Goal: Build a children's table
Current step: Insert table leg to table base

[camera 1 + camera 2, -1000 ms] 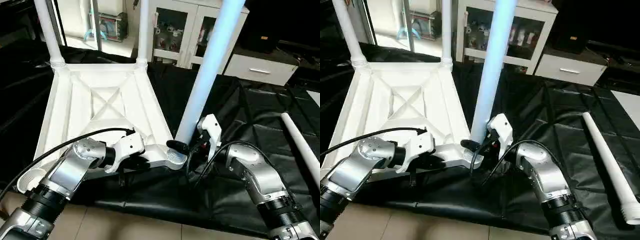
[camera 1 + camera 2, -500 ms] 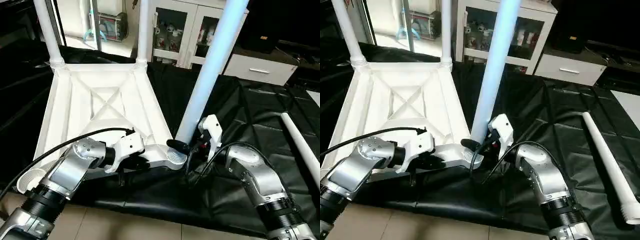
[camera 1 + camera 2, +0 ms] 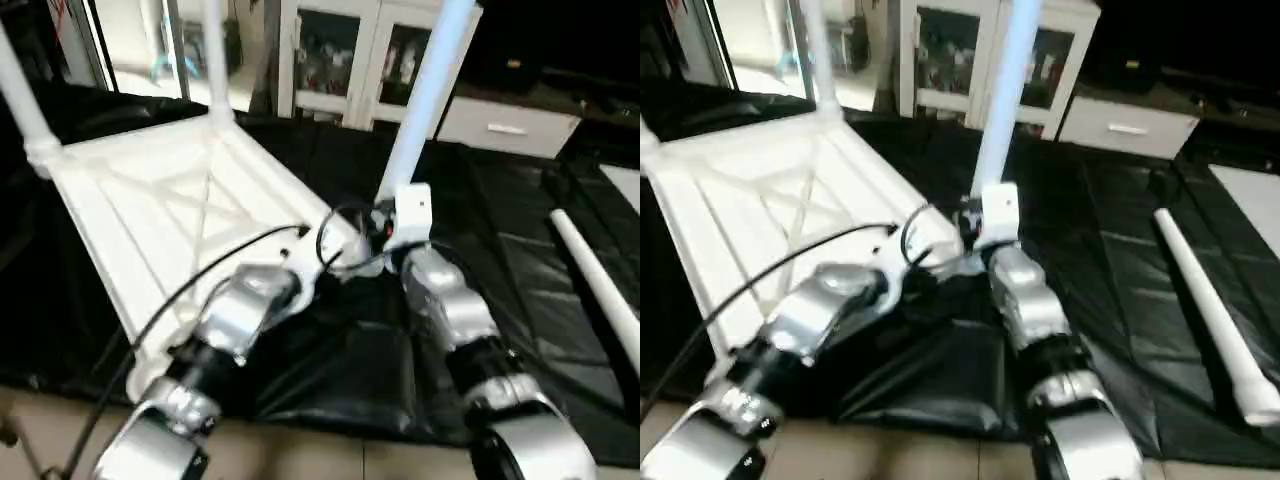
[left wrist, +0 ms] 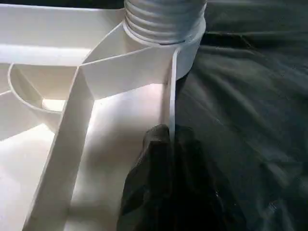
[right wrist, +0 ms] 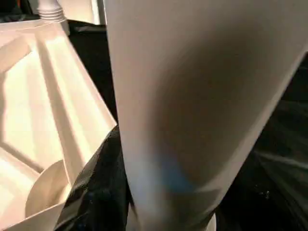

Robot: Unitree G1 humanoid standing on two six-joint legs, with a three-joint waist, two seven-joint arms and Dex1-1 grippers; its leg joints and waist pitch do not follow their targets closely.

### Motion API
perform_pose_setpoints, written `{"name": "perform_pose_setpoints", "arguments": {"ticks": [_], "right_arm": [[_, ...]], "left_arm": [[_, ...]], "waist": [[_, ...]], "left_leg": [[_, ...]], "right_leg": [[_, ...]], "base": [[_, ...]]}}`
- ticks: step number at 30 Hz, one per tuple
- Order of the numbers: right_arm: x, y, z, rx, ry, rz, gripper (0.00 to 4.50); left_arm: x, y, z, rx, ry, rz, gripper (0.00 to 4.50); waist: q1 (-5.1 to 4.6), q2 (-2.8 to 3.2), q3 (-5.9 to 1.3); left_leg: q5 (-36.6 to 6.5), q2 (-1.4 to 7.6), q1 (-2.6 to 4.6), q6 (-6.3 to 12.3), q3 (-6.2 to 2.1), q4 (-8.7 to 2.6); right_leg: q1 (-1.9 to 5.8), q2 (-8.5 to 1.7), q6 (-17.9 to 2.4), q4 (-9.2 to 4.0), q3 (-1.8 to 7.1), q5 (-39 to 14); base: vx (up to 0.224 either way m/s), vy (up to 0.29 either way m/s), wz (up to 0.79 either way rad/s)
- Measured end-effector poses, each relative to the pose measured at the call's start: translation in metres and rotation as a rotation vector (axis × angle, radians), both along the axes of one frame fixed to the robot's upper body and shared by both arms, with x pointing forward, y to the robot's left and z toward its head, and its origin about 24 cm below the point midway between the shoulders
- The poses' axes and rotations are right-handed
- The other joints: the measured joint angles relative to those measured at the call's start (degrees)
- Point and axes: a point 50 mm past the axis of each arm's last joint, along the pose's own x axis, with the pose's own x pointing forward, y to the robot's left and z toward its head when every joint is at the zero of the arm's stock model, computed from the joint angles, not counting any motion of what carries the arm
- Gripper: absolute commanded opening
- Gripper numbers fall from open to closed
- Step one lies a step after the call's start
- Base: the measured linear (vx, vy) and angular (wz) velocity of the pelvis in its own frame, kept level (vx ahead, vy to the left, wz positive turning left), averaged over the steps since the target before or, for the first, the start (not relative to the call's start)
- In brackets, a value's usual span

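I see the table top (image 3: 170, 215) lying upside down on the black sheet (image 3: 500, 230), with its X-shaped ribs facing up. Two legs already stand in the far corner sockets: one (image 3: 22, 100) at the left far corner and one (image 3: 213, 55) next to it. A third leg (image 3: 425, 95) stands up from the near corner socket (image 4: 163, 21) in front of me, and it leans a little to the right. My right gripper (image 5: 115, 192) is around the low part of this leg; in the right wrist view a black finger (image 5: 96, 187) lies against the side of the tube, so I read it as closed on the leg. My left gripper (image 4: 168, 159) pinches the thin side wall of the table top just beside that same threaded socket; in the left wrist view its black fingers (image 4: 154, 163) sit on both sides of the wall, pressed together on it. The fourth leg (image 3: 1210, 310) lies flat on the sheet, well apart, on my right side. Behind the sheet there is a white cabinet (image 3: 340, 55) with glass doors.
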Motion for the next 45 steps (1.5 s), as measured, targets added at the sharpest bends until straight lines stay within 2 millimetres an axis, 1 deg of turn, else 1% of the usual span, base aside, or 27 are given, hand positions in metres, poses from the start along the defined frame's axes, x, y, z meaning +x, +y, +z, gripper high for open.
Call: {"name": "perform_pose_setpoints", "arguments": {"ticks": [2, 4, 5, 6, 14, 15, 16, 17, 18, 20, 24, 25, 27, 29, 30, 33, 35, 37, 38, 42, 45], "right_arm": [[0.003, 0.004, 0.002, -0.002, -0.009, -0.004, 1.87], [0.005, 0.007, 0.004, -0.005, -0.022, -0.010, 1.87], [0.006, 0.008, 0.004, -0.006, -0.027, -0.014, 1.87], [0.007, 0.008, 0.005, -0.005, -0.029, -0.015, 1.87], [0.007, 0.009, 0.003, 0.006, -0.043, 0.001, 1.87], [0.007, 0.009, 0.003, 0.009, -0.046, 0.007, 2.43], [0.007, 0.008, 0.002, 0.011, -0.048, 0.012, 2.57], [0.006, 0.007, -0.002, 0.005, -0.029, 0.016, 2.60], [0.002, 0.006, -0.011, 0.007, -0.006, 0.021, 2.60], [0.003, 0.005, -0.010, 0.008, -0.010, 0.041, 2.91], [-0.001, 0.002, -0.014, 0.008, 0.001, 0.068, 3.22], [-0.002, 0.001, -0.015, 0.009, 0.003, 0.077, 3.22], [-0.004, -0.002, -0.016, 0.007, 0.002, 0.092, 3.53], [-0.008, -0.005, -0.017, 0.009, -0.003, 0.113, 3.68], [-0.010, -0.006, -0.018, 0.011, -0.005, 0.125, 3.68], [-0.015, -0.009, -0.018, 0.017, -0.013, 0.157, 4.01], [-0.026, -0.018, -0.015, 0.037, -0.043, 0.198, 4.19], [-0.034, -0.023, -0.014, 0.056, -0.054, 0.227, 4.40], [-0.038, -0.027, -0.012, 0.065, -0.064, 0.237, 4.45], [-0.039, -0.042, 0.002, 0.063, -0.111, 0.272, 4.48], [-0.043, -0.053, 0.010, 0.063, -0.131, 0.326, 4.48]], "left_arm": [[0.002, 0.001, 0.002, -0.003, -0.006, 0.016, 0.00], [0.003, 0.002, 0.004, -0.004, -0.011, 0.029, 0.00], [0.004, 0.002, 0.005, -0.003, -0.015, 0.032, 0.00], [0.004, 0.003, 0.006, -0.003, -0.017, 0.033, 0.00], [0.005, 0.005, 0.005, 0.002, -0.018, 0.041, 0.00], [0.005, 0.004, 0.005, 0.000, -0.017, 0.041, 0.00], [0.005, 0.004, 0.005, -0.001, -0.016, 0.041, 0.00], [0.005, 0.004, 0.005, -0.002, -0.016, 0.041, 0.00], [0.005, 0.005, 0.006, -0.003, -0.016, 0.041, 0.00], [0.005, 0.005, 0.006, -0.005, -0.016, 0.042, 0.00], [0.006, 0.006, 0.006, -0.004, -0.017, 0.042, 0.00], [0.006, 0.006, 0.007, -0.005, -0.017, 0.041, 0.00], [0.006, 0.006, 0.007, -0.004, -0.018, 0.042, 0.00], [0.006, 0.007, 0.007, -0.004, -0.019, 0.042, 0.00], [0.006, 0.007, 0.007, -0.004, -0.019, 0.041, 0.00], [0.006, 0.008, 0.008, -0.005, -0.020, 0.041, 0.00], [0.006, 0.008, 0.008, -0.009, -0.019, 0.030, 0.00], [0.007, 0.010, 0.009, -0.006, -0.023, 0.026, 0.00], [0.007, 0.012, 0.009, -0.006, -0.023, 0.018, 0.00], [0.007, 0.016, 0.009, -0.006, -0.023, 0.001, 0.00], [0.005, 0.015, 0.010, -0.006, -0.023, -0.020, 0.00]], "waist": [[0.10, 0.00, 0.00], [0.11, -0.03, -0.02], [0.14, -0.04, -0.03], [0.18, -0.04, -0.03], [0.08, -0.05, -0.02], [0.06, -0.06, -0.02], [0.06, -0.06, -0.02], [0.07, -0.06, -0.02], [0.11, -0.01, 0.04], [0.09, 0.02, 0.09], [0.15, 0.05, 0.15], [0.12, 0.08, 0.16], [0.16, 0.10, 0.18], [0.22, 0.15, 0.23], [0.23, 0.15, 0.24], [0.18, 0.18, 0.27], [0.47, 0.19, 0.31], [0.37, 0.21, 0.37], [0.39, 0.29, 0.43], [0.55, 0.51, 0.59], [1.03, 0.59, 0.65]], "left_leg": [[0.1, 0.16, -0.20, -0.12, 0.00, -0.36], [0.2, 0.23, -0.40, -0.24, 0.01, -0.57], [0.3, 0.25, -0.62, -0.07, 0.02, -0.57], [0.4, 0.26, -0.69, 0.02, 0.02, -0.56], [0.3, 0.31, -0.70, -0.21, 0.08, -0.46], [0.3, 0.31, -0.70, -0.21, 0.09, -0.46], [0.3, 0.31, -0.70, -0.21, 0.10, -0.46], [0.3, 0.31, -0.70, -0.21, 0.10, -0.47], [0.3, 0.32, -0.73, -0.20, 0.10, -0.44], [0.3, 0.33, -0.75, -0.19, 0.15, -0.42], [0.3, 0.38, -0.75, -0.19, 0.17, -0.42], [0.3, 0.38, -0.76, -0.19, 0.19, -0.42], [0.3, 0.38, -0.76, -0.18, 0.20, -0.42], [0.3, 0.39, -0.77, -0.17, 0.20, -0.42], [0.3, 0.39, -0.76, -0.14, 0.20, -0.42], [0.4, 0.40, -0.76, -0.06, 0.21, -0.42], [0.4, 0.42, -0.76, 0.01, 0.23, -0.43], [0.5, 0.43, -0.81, 0.11, 0.23, -0.44], [0.5, 0.44, -0.79, 0.11, 0.23, -0.44], [0.5, 0.44, -0.77, 0.08, 0.23, -0.42], [0.5, 0.45, -0.78, 0.17, 0.23, -0.42]], "right_leg": [[-0.11, 0.14, 0.1, 0.01, -0.10, -0.1], [-0.43, 0.21, -0.1, 0.10, -0.15, -0.2], [-0.70, 0.21, -0.2, 0.28, -0.16, -0.3], [-0.80, 0.21, -0.2, 0.35, -0.18, -0.4], [-0.84, 0.21, -0.3, 0.48, -0.18, -0.4], [-0.84, 0.21, -0.3, 0.48, -0.18, -0.4], [-0.84, 0.21, -0.3, 0.48, -0.17, -0.4], [-0.84, 0.21, -0.3, 0.48, -0.17, -0.4], [-0.89, 0.20, -0.3, 0.49, -0.18, -0.4], [-0.91, 0.19, -0.3, 0.57, -0.16, -0.4], [-0.94, 0.20, -0.3, 0.60, -0.18, -0.4], [-0.94, 0.20, -0.3, 0.60, -0.18, -0.4], [-0.95, 0.20, -0.3, 0.60, -0.18, -0.4], [-0.96, 0.20, -0.3, 0.59, -0.18, -0.4], [-0.98, 0.20, -0.3, 0.59, -0.18, -0.4], [-1.01, 0.20, -0.3, 0.60, -0.18, -0.4], [-1.03, 0.20, -0.3, 0.58, -0.20, -0.4], [-1.03, 0.20, -0.3, 0.58, -0.21, -0.4], [-1.03, 0.21, -0.3, 0.58, -0.21, -0.4], [-1.03, 0.21, -0.3, 0.60, -0.20, -0.4], [-1.03, 0.21, -0.3, 0.58, -0.21, -0.4]], "base": [[0.027, -0.016, 0.01], [0.000, 0.000, 0.00], [0.000, 0.000, 0.00], [0.000, 0.000, 0.00], [0.000, 0.000, 0.00], [0.000, 0.000, 0.00], [0.000, 0.000, 0.00], [0.000, 0.000, 0.00], [0.000, 0.000, 0.00], [0.000, 0.000, 0.00], [0.000, 0.000, 0.00], [0.000, 0.000, 0.00], [0.000, 0.000, 0.00], [0.000, 0.000, 0.00], [0.000, 0.000, 0.00], [0.000, 0.000, 0.00], [0.000, 0.000, 0.00], [0.000, 0.000, 0.00], [0.000, 0.000, 0.00], [0.000, 0.000, 0.00], [0.000, 0.000, 0.00]]}}
